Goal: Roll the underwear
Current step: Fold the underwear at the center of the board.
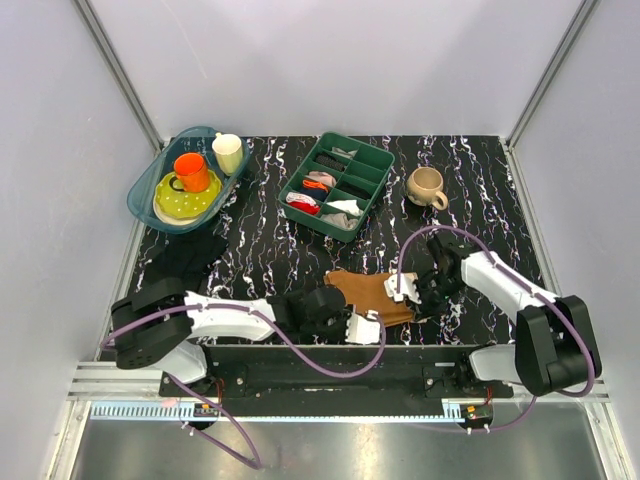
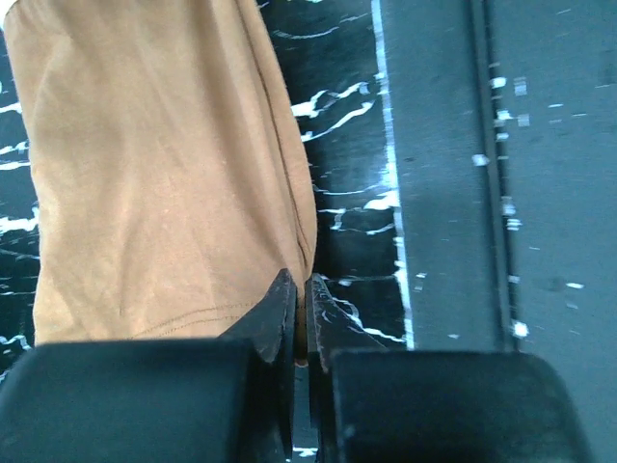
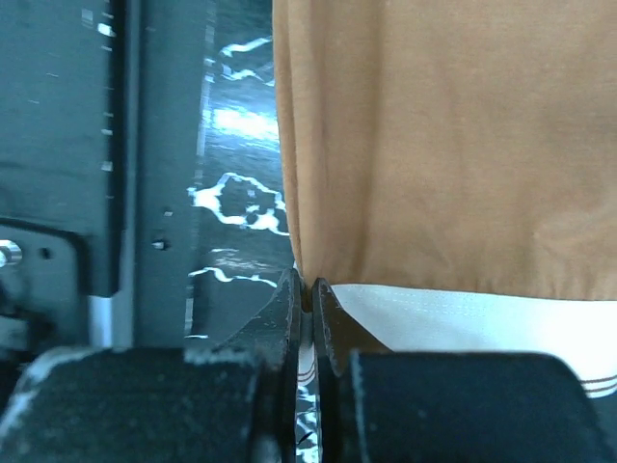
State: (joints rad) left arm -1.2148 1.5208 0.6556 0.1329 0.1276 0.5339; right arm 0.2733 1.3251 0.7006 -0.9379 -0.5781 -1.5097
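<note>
1. The left claw (image 2: 297,304) is clenched on a hem edge of the underwear (image 1: 365,290). In its wrist view the brown cloth spreads ahead of it and to its left.
2. The right claw (image 3: 307,299) is clenched on the side edge, just where the brown cloth meets the cream waistband (image 3: 463,313). The cloth lies ahead of it and to its right.
3. The underwear lies flat on the counter (image 1: 270,250), held between the two claws.
4. Risk of slip: each claw seems to hold only the very margin of the cloth. A quick pull or turn could draw the hem out, and that side would drop back flat.
5. Risk of skew: if one claw rolls faster or further than the other, the roll would likely come out cone-shaped or twisted.
6. Risk of collision: the dark rail (image 2: 443,193) runs close beside both claws, on the side away from the cloth. The fingertips also sit low to the counter. A roll drawn toward the rail could scrape or jam.
7. Risk of unrolling: the waistband looks stiffer than the cloth and may spring the roll loose once let go.
8. Writing: none can be read. The waistband shows only thin stripes beside the right claw, and no brand or label is visible on the cloth, the claws or the mug (image 1: 427,186).
</note>
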